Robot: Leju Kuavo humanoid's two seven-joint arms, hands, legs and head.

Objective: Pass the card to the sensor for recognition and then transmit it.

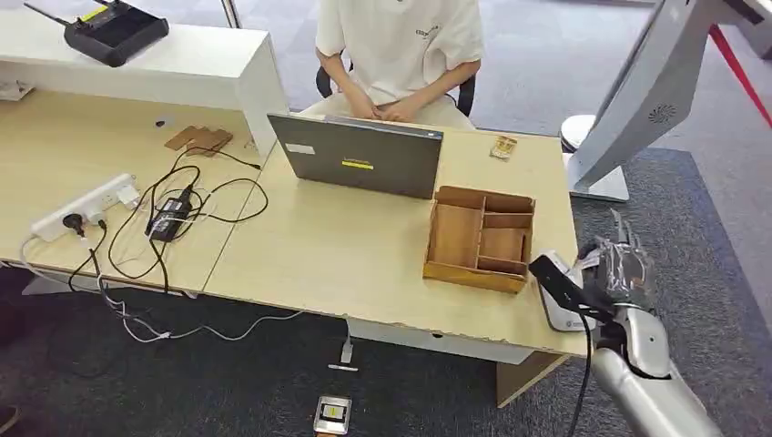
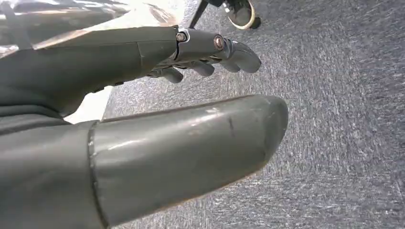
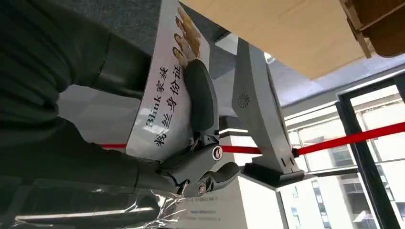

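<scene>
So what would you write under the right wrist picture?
Right hand holds a printed card near the grey stand.

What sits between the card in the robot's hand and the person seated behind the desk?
The right hand holds the card at the desk's near right corner. Between it and the person stand the open wooden tray and, further on, the raised laptop lid. Both look low enough to pass over.

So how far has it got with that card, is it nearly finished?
The pickup looks done: the right hand holds the white printed card, seen close in the right wrist view, at the desk's right end beside the open wooden tray. Presenting it to a sensor and passing it on are left; the seated person waits behind the grey laptop.
</scene>
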